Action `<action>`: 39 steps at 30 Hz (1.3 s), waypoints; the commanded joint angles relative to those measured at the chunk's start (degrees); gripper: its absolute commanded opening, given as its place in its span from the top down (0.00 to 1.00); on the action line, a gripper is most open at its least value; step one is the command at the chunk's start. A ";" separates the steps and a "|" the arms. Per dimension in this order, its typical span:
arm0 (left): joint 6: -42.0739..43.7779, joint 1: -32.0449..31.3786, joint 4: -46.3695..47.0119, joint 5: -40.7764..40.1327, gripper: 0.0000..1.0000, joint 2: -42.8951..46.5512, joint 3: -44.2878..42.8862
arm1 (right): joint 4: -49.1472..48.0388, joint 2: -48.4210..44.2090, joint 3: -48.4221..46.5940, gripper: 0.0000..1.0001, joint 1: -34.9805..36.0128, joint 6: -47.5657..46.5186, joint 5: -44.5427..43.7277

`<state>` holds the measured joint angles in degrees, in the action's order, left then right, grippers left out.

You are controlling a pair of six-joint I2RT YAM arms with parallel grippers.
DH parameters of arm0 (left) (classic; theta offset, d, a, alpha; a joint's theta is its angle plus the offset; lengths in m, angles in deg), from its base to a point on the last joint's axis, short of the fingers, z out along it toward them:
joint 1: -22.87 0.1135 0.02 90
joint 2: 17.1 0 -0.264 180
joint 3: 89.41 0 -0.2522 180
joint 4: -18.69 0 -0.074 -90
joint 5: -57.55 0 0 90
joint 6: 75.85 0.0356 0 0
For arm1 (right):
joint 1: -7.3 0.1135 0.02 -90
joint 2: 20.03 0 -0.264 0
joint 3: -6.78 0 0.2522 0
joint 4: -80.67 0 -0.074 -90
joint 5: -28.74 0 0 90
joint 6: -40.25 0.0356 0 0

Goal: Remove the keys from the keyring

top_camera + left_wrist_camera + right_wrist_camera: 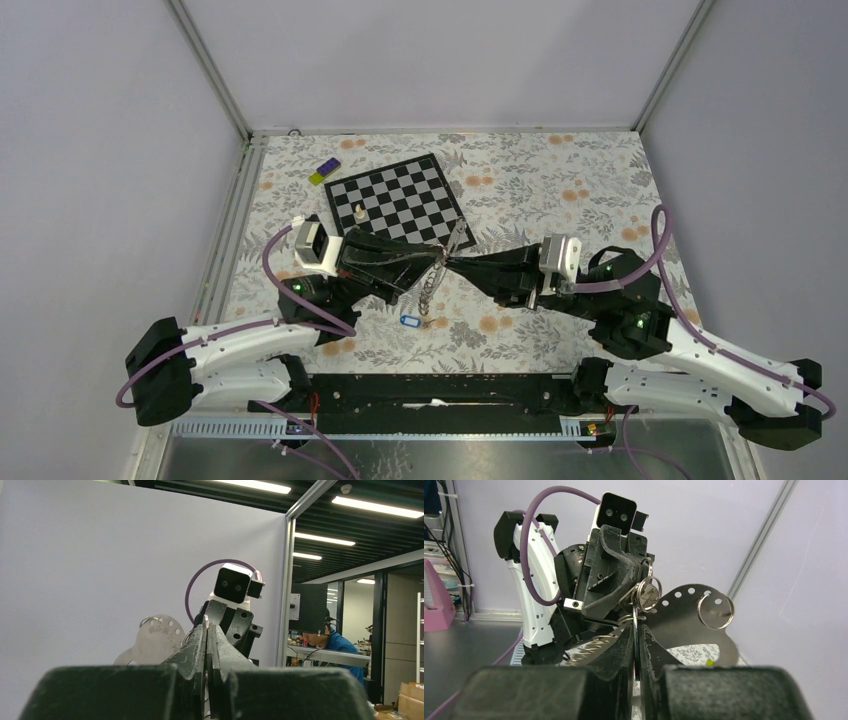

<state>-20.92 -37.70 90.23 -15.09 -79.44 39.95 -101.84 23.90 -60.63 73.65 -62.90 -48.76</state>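
My two grippers meet tip to tip above the flowered table. The left gripper (438, 259) (207, 626) is shut on the thin wire keyring (644, 593), whose edge glints at its fingertips. The right gripper (454, 264) (636, 633) is shut on a thin flat key blade that runs up into the ring cluster. A broad silvery key head with holes (689, 620) (156, 638) sticks out sideways and carries a second small ring (715, 611). More small rings dangle below the fingertips. The blue tag (410, 321) lies just under them on the table.
A small chessboard (400, 200) lies behind the grippers with a white chess piece (359, 212) on its left side. A purple and yellow block (324, 171) sits beyond it. Metal frame rails (225, 250) and grey walls close in the table.
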 commanded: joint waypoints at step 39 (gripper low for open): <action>14.94 -0.33 -18.43 7.59 1.00 11.03 0.40 | 12.93 -7.76 -4.27 1.00 -0.09 -4.43 -3.59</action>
<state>-9.97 -38.21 72.39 -9.65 -70.88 43.47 -85.58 18.15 -63.39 73.67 -66.48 -51.12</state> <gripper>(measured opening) 0.011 0.028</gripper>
